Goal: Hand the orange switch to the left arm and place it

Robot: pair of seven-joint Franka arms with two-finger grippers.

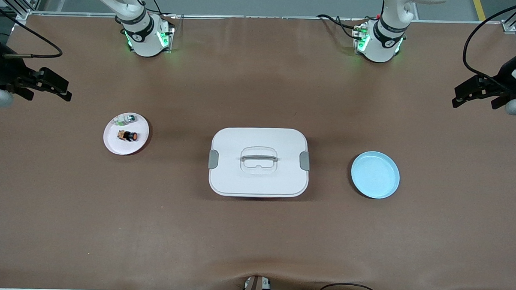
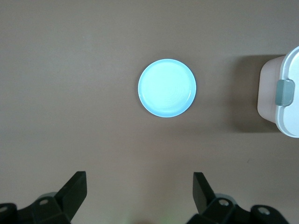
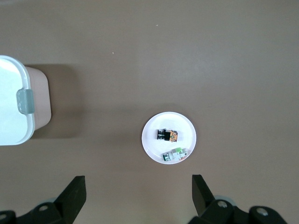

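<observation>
The orange switch (image 1: pixel 128 136) lies on a pink plate (image 1: pixel 112 146) toward the right arm's end of the table. It has a black body and an orange cap, and it also shows in the right wrist view (image 3: pixel 167 135). The white box (image 1: pixel 239 178) stands shut at the table's middle. My right gripper (image 1: pixel 66 91) is open and empty, up in the air near the right arm's end of the table, off to the side of the pink plate (image 3: pixel 154 144). Its fingers frame bare table in the right wrist view (image 3: pixel 138 183). My left gripper (image 1: pixel 456 97) is open and empty, up in the air at the left arm's end (image 2: pixel 139 179).
A small clear-green-silver part (image 1: pixel 126 120) shares the pink plate and shows in the right wrist view (image 3: pixel 175 155). An empty blue plate (image 1: pixel 375 175) lies toward the left arm's end and shows in the left wrist view (image 2: pixel 167 87). The box's edge shows in both wrist views, left (image 2: pixel 289 93) and right (image 3: pixel 11 102).
</observation>
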